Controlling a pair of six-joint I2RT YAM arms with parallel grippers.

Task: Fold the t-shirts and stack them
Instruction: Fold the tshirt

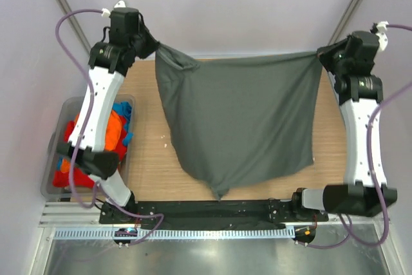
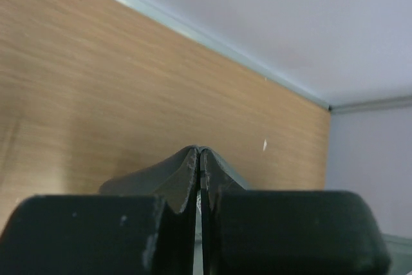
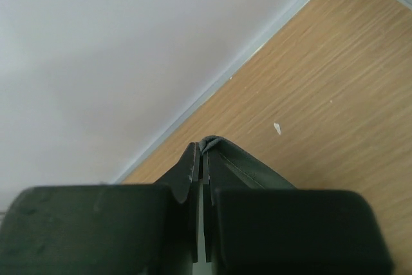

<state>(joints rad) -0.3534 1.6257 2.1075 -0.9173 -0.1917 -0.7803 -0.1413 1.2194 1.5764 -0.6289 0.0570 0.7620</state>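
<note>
A dark grey-green t-shirt (image 1: 241, 120) hangs stretched between both grippers above the table, its lower part drooping to a point near the front edge. My left gripper (image 1: 154, 48) is shut on its far left corner; in the left wrist view the cloth (image 2: 138, 181) is pinched at the gripper (image 2: 198, 152). My right gripper (image 1: 322, 53) is shut on the far right corner; in the right wrist view the hem (image 3: 251, 169) shows at the gripper (image 3: 201, 149). Orange, red and blue t-shirts (image 1: 109, 134) lie bunched in the bin.
A translucent grey plastic bin (image 1: 53, 159) stands at the left edge of the wooden table (image 1: 145, 152). Purple cables loop beside both arms. A black rail (image 1: 212, 209) and a metal strip run along the front edge.
</note>
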